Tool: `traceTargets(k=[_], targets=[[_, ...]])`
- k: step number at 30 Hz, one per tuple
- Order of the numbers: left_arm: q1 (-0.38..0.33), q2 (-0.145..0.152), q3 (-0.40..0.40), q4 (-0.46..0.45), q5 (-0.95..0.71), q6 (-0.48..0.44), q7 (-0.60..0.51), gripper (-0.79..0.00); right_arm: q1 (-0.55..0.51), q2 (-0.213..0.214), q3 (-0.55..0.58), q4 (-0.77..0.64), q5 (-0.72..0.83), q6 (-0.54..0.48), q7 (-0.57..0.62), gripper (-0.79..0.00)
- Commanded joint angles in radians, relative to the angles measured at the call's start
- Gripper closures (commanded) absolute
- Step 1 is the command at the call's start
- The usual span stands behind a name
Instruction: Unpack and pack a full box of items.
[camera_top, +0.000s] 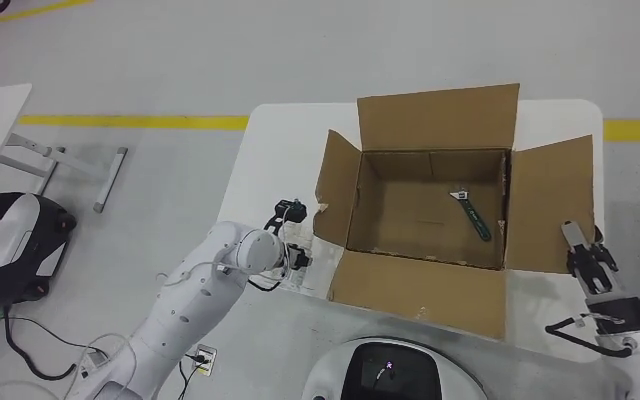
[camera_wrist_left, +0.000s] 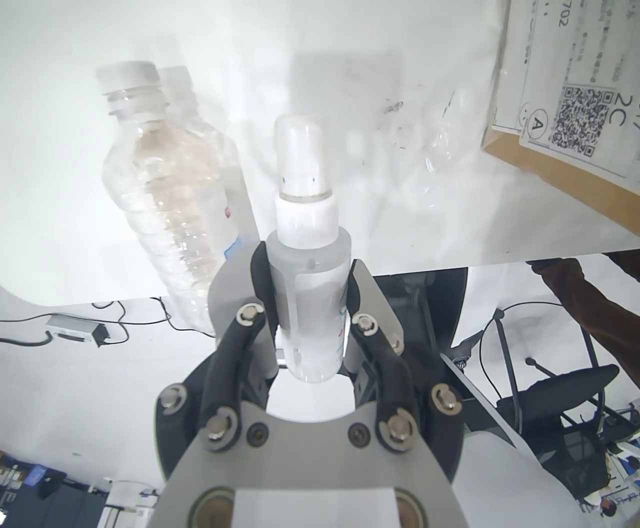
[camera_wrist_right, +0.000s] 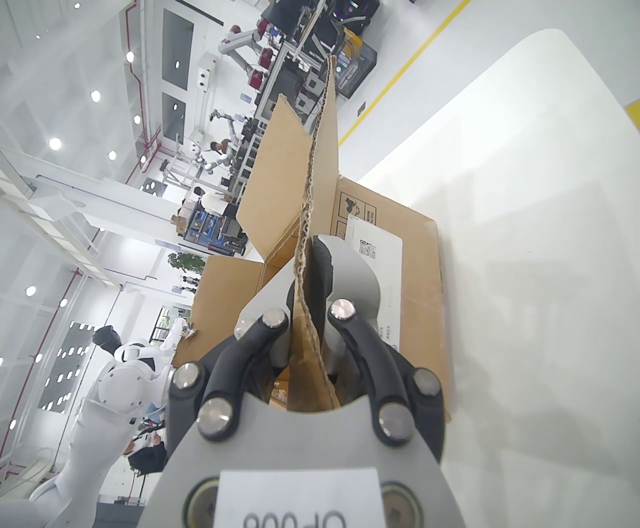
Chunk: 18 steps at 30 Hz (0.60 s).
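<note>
The spray bottle (camera_wrist_left: 305, 220) is clamped around its clear body by the left gripper (camera_wrist_left: 308, 300), whose fingers are closed onto it from both sides. Its long axis is set along the line of the fingers, with the base towards the palm and the capped nozzle pointing away. It is held over the white table (camera_top: 270, 160), close beside a clear water bottle (camera_wrist_left: 170, 200) and just outside the left flap of the box (camera_top: 420, 290).

The open mouth of the box lies to the robot's right of this gripper, beyond that flap. A move into the box would therefore have to be carried up and over the flap's edge, and the left arm is plainly the nearer one.

Inside the box, a green-handled tool (camera_top: 470, 212) is seen on the floor.

On the far side, the right flap (camera_wrist_right: 310, 200) is pinched edge-on between the nearly closed fingers of the right gripper (camera_wrist_right: 305, 295).
</note>
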Motion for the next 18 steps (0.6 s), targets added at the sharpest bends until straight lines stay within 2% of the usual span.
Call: traceTargets(k=[1, 8, 18], targets=[[-0.009, -0.003, 0.021, 0.032, 0.006, -0.014, 0.012, 0.000, -0.004, 0.000, 0.002, 0.001, 0.000, -0.002, 0.002, 0.000], [-0.042, -0.013, 0.063, 0.111, -0.011, -0.014, 0.042, 0.000, -0.014, 0.001, 0.014, -0.002, 0.003, 0.002, 0.001, 0.000], [-0.090, -0.022, 0.078, 0.206, -0.043, -0.027, 0.062, 0.000, -0.019, 0.002, 0.022, -0.008, 0.001, 0.005, 0.007, 0.000]])
